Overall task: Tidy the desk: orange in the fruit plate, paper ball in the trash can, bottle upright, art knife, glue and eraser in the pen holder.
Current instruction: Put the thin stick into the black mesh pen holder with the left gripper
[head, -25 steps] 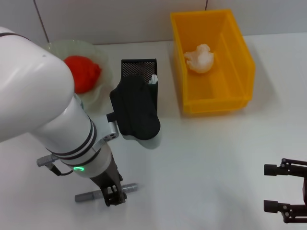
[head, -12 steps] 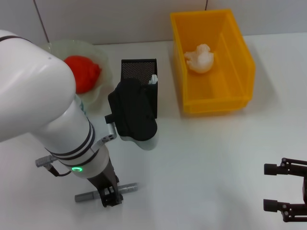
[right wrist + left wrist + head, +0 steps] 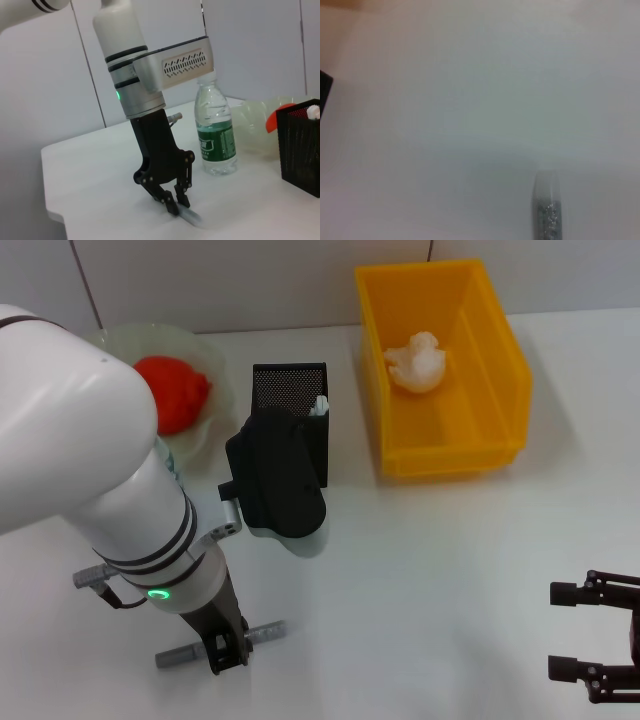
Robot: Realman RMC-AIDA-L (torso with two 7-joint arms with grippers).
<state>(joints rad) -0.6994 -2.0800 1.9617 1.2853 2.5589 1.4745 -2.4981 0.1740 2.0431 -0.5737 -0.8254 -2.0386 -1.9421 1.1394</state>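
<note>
A thin grey art knife (image 3: 262,632) lies on the white desk at the near left; its end (image 3: 547,210) also shows in the left wrist view. My left gripper (image 3: 226,652) stands straight down over its middle, fingers (image 3: 173,205) shut on it. The bottle (image 3: 215,134) stands upright behind that arm. The orange (image 3: 170,390) rests in the fruit plate (image 3: 205,435). The paper ball (image 3: 417,360) lies in the yellow trash can (image 3: 455,455). A white-tipped item (image 3: 320,404) pokes out of the pen holder (image 3: 288,385). Glue and eraser are out of view. My right gripper (image 3: 597,641) is parked open at the near right.
The left arm's black wrist unit (image 3: 280,490) hangs in front of the pen holder and covers its lower part. Bare desk lies between the two grippers and in front of the trash can.
My left gripper has shifted a little to the left along the art knife, and the knife has tilted slightly. The right arm has not moved.
</note>
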